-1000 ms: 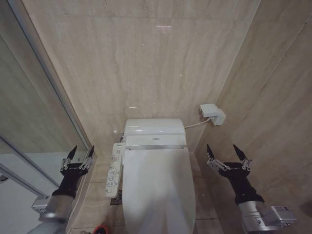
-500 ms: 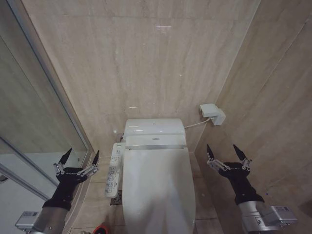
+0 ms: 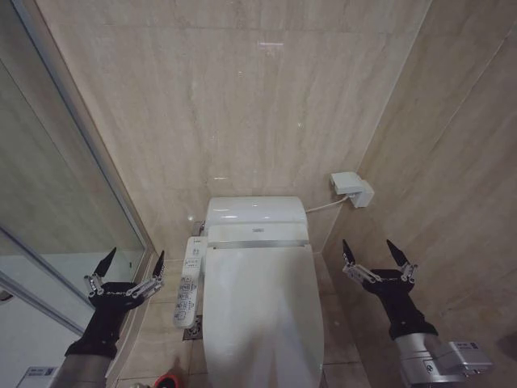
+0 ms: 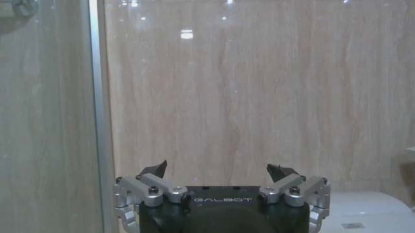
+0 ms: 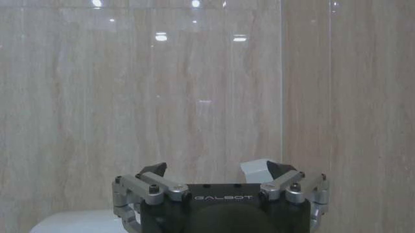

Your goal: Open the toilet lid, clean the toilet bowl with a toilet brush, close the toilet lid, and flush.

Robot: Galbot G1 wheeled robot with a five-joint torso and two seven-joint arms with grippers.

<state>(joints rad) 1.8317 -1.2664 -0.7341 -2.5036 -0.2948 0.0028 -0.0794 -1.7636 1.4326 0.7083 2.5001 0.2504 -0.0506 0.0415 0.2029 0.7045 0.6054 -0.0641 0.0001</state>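
The toilet lid (image 3: 262, 315) is a glossy white oval lying flat and shut in the middle of the head view, so the toilet bowl beneath it is hidden. The toilet brush is out of view. My left gripper (image 3: 132, 260) hangs open and empty left of the toilet, beside the control panel (image 3: 187, 289). It faces the back wall in the left wrist view, where the left gripper (image 4: 217, 169) has its fingers spread. My right gripper (image 3: 377, 252) is open and empty right of the lid, and the right gripper (image 5: 216, 168) is also spread in its wrist view.
A glass partition with a metal frame (image 3: 89, 153) closes the left side. A white wall box (image 3: 352, 189) with a cord sits on the right wall. The tank unit (image 3: 256, 217) stands against the back wall. A small red object (image 3: 168, 380) lies on the floor at the lower edge.
My left gripper has risen and drawn back a little, and its fingers have spread wider. The right arm and the lid have not moved.
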